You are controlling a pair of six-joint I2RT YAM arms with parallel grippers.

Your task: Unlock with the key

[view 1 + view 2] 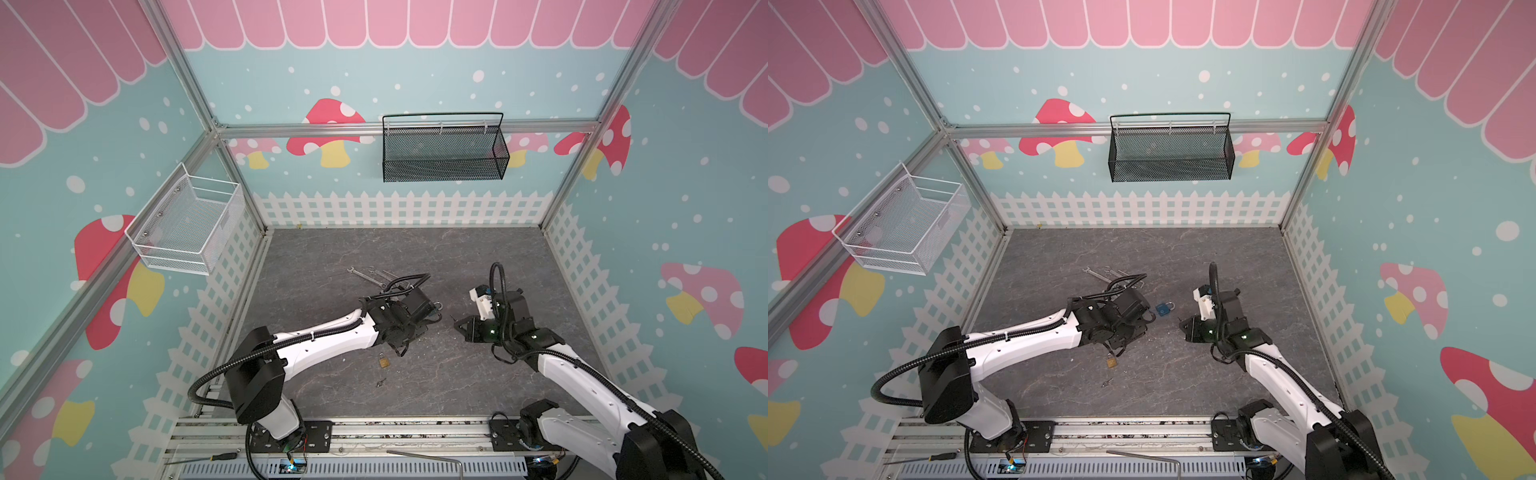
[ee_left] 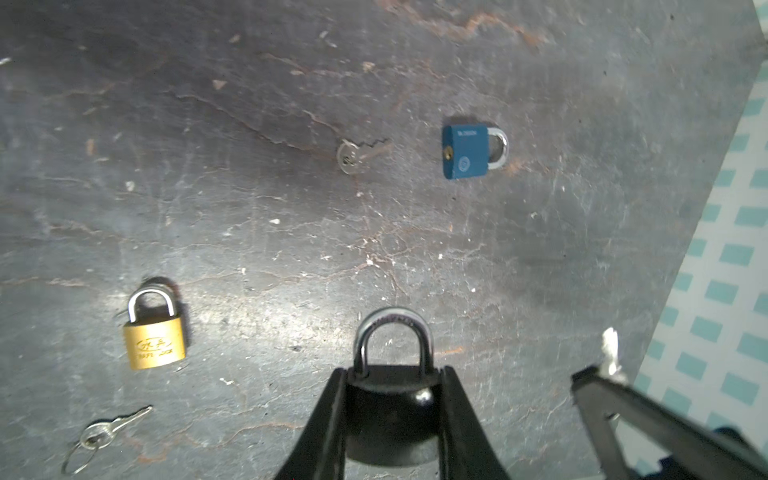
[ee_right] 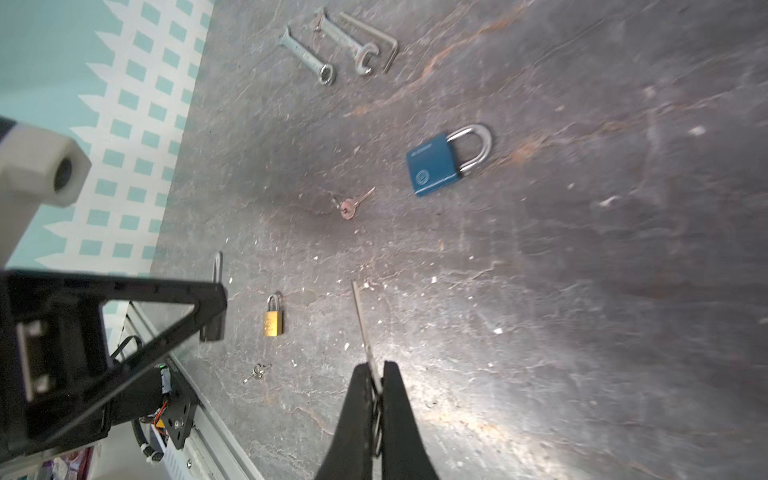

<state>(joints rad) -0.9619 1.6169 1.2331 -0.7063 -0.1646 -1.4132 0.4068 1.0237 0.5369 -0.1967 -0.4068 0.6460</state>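
Observation:
My left gripper is shut on a black padlock by its body, and the silver shackle sticks out beyond the fingertips. My right gripper is shut on a key whose thin blade juts out past the tips. Both top views show the two grippers, left and right, facing each other above mid-table with a small gap between them. The left wrist view catches the key's blade off to the side of the black padlock, apart from it.
On the grey table lie a blue padlock, a brass padlock, a loose key, a ringed key and wrenches.

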